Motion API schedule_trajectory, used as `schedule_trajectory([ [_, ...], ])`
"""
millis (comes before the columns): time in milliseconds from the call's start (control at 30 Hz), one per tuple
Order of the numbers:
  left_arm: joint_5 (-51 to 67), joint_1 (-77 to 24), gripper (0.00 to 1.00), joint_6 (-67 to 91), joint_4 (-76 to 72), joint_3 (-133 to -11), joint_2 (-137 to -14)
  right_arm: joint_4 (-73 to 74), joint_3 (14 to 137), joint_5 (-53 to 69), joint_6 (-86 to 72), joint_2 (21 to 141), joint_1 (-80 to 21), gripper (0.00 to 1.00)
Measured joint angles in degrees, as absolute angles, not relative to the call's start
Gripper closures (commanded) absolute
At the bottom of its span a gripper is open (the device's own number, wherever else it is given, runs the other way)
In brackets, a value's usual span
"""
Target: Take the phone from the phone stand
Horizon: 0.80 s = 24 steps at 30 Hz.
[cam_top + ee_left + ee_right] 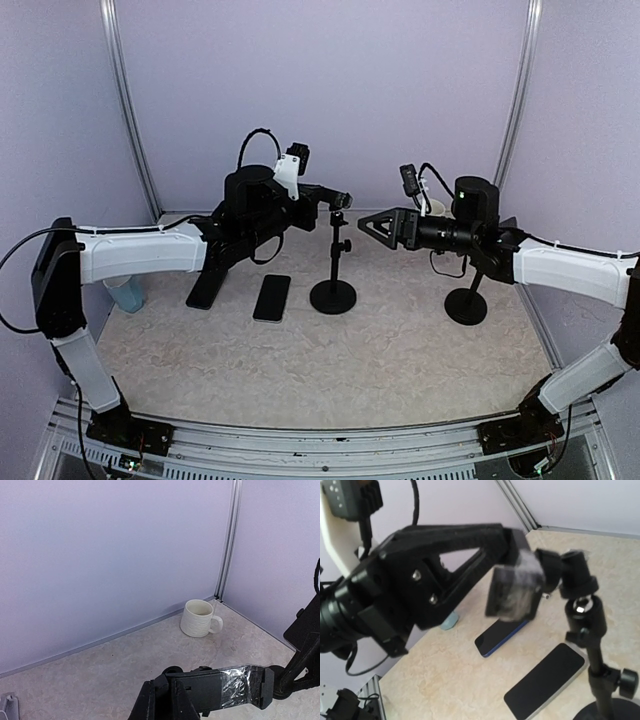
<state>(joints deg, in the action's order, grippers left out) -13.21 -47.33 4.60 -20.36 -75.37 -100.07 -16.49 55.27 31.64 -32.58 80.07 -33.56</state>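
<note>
The black phone stand (333, 262) stands mid-table, and its clamp head (515, 592), wrapped in clear tape, holds no phone. My left gripper (338, 198) is shut on that clamp head (230, 687), with its fingers (155, 700) at the bottom of the left wrist view. Two dark phones lie flat on the table left of the stand: a silver-edged one (272, 297) (545, 680) and a blue-edged one (207, 288) (502, 632) partly under the left arm. My right gripper (362, 223) hovers open and empty just right of the clamp, and its fingers are outside the right wrist view.
A second black stand (466, 303) (300, 650) stands under the right arm. A white mug (199, 618) sits in the back right corner. A light blue object (127, 293) (449, 621) lies at the left wall. Lilac walls close in the back and both sides.
</note>
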Motion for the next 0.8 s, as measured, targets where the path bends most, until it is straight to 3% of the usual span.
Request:
schedule_trajectory([
  [800, -10.85, -34.28, 1.0, 2.5, -27.29, -89.56, -111.92, -13.8, 54.76, 30.76, -30.61, 78.41, -32.49, 0.07],
])
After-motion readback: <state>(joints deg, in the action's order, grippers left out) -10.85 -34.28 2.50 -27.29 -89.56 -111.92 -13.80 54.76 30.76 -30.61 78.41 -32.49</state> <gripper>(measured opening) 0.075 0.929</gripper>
